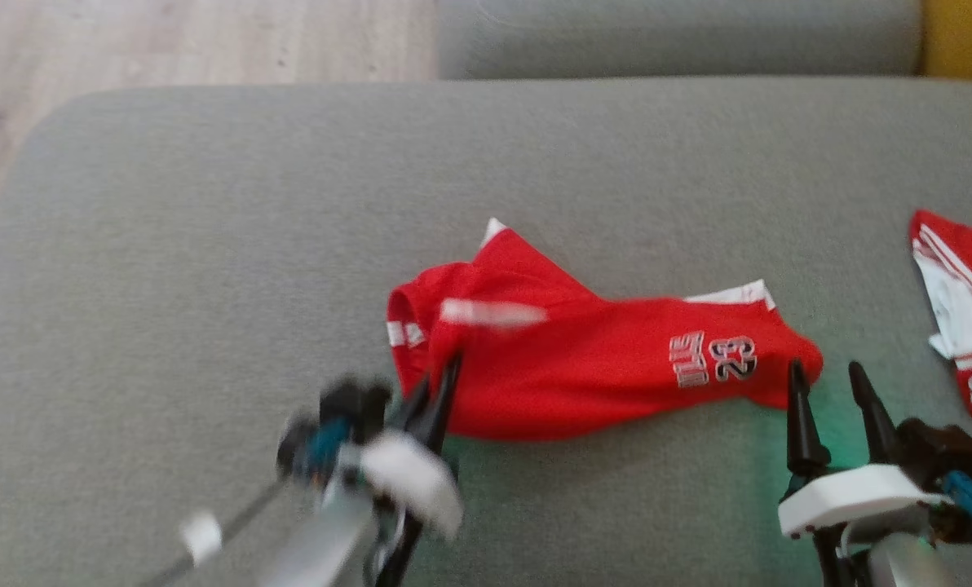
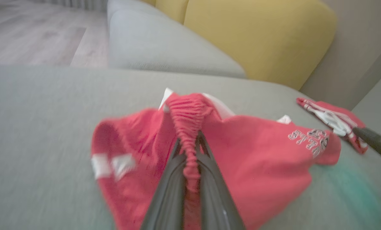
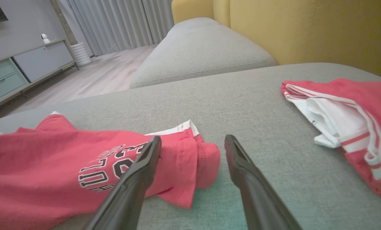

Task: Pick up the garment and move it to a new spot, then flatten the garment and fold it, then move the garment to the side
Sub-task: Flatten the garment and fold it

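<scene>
A pair of red shorts [image 1: 584,359] with white trim and the number 23 lies crumpled on the grey cushion [image 1: 209,244]. My left gripper [image 1: 445,367] is shut on the shorts' elastic waistband [image 2: 187,127] at their left end, the gathered band pinched between the two fingers. My right gripper [image 1: 828,375] stands open by the right leg hem [image 3: 203,156], its left fingertip [image 3: 153,145] over the printed number and nothing between the fingers.
A second red and white garment [image 1: 963,306] lies folded at the cushion's right edge. Yellow back cushions [image 3: 305,28] rise behind. Another grey seat [image 3: 203,48] lies beyond, with wooden floor [image 1: 168,41] to the left.
</scene>
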You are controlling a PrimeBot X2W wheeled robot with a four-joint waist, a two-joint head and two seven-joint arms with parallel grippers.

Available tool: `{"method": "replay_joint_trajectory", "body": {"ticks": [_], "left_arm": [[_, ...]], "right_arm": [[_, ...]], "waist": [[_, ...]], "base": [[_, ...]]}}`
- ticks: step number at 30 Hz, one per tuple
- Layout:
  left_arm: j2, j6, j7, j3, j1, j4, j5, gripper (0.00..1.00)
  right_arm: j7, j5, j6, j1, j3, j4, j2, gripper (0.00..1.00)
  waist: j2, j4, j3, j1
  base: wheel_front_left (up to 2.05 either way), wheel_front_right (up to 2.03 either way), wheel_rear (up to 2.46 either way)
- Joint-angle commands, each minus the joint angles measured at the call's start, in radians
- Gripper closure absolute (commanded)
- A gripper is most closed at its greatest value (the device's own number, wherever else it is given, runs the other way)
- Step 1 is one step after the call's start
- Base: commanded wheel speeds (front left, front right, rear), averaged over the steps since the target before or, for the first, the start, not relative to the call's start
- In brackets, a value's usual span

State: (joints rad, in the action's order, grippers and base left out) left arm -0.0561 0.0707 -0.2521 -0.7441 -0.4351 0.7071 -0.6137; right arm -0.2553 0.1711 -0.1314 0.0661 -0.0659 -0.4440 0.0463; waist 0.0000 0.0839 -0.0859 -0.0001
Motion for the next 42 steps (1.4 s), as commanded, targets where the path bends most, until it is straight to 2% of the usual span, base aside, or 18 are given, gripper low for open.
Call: {"method": "replay_joint_trajectory", "body": {"ticks": [1,5,6,7,8,11,18,24,31,42], "left_arm": [[-0.018,-0.001,-0.009,0.036,-0.002,-0.027,0.008,1.0],[-0.038,0.006,-0.01,0.045,0.105,-0.016,0.044,1.0],[-0.039,0.003,-0.01,0.055,0.126,-0.011,0.049,0.65],[-0.04,0.0,-0.01,0.063,0.146,-0.003,0.053,0.27],[-0.04,-0.003,-0.01,0.071,0.163,0.006,0.058,0.0],[-0.038,-0.019,-0.01,0.115,0.198,0.01,0.07,0.0],[-0.03,-0.065,-0.01,0.269,0.272,-0.092,0.14,0.0],[-0.019,-0.058,-0.01,0.351,0.288,-0.138,0.215,0.0],[-0.004,-0.049,-0.01,0.408,0.297,-0.161,0.277,0.0],[0.005,-0.046,-0.01,0.466,0.319,-0.218,0.323,0.0]], "right_arm": [[-0.006,0.006,0.001,0.016,0.029,0.033,0.004,0.0],[-0.006,0.025,0.001,0.0,0.048,0.032,0.004,0.0],[-0.006,0.027,0.001,-0.003,0.053,0.031,0.004,0.0],[-0.006,0.03,0.001,-0.005,0.057,0.029,0.004,0.0],[-0.006,0.033,0.001,-0.007,0.062,0.026,0.004,0.0],[-0.006,0.045,0.001,-0.01,0.076,0.017,0.004,0.0],[-0.006,0.116,0.001,0.033,0.121,-0.042,0.004,0.0],[-0.006,0.197,0.001,0.131,0.171,-0.17,0.004,0.0],[-0.006,0.302,0.001,0.19,0.268,-0.262,0.006,0.0],[-0.003,0.499,0.001,0.2,0.377,-0.322,0.036,0.0]], "waist": [[0.0,0.027,0.027,0.0001],[0.0,0.039,0.05,0.0001],[0.0,0.04,0.055,0.0001],[0.0,0.041,0.059,0.0001],[0.0,0.041,0.062,0.0001],[0.0,0.041,0.068,0.0001],[0.0,0.052,0.058,0.0001],[0.0,0.073,0.034,0.0001],[0.0,0.087,0.018,0.0001],[0.0,0.082,0.005,0.0001]], "base": [[0.0,0.0,0.0],[0.0,0.0,0.0],[0.0,0.0,0.0],[0.0,0.0,0.0],[0.0,0.0,0.0],[0.0,0.0,0.0],[0.0,0.0,0.0],[0.0,0.0,0.0],[0.0,0.0,0.0],[0.0,0.0,0.0]]}}
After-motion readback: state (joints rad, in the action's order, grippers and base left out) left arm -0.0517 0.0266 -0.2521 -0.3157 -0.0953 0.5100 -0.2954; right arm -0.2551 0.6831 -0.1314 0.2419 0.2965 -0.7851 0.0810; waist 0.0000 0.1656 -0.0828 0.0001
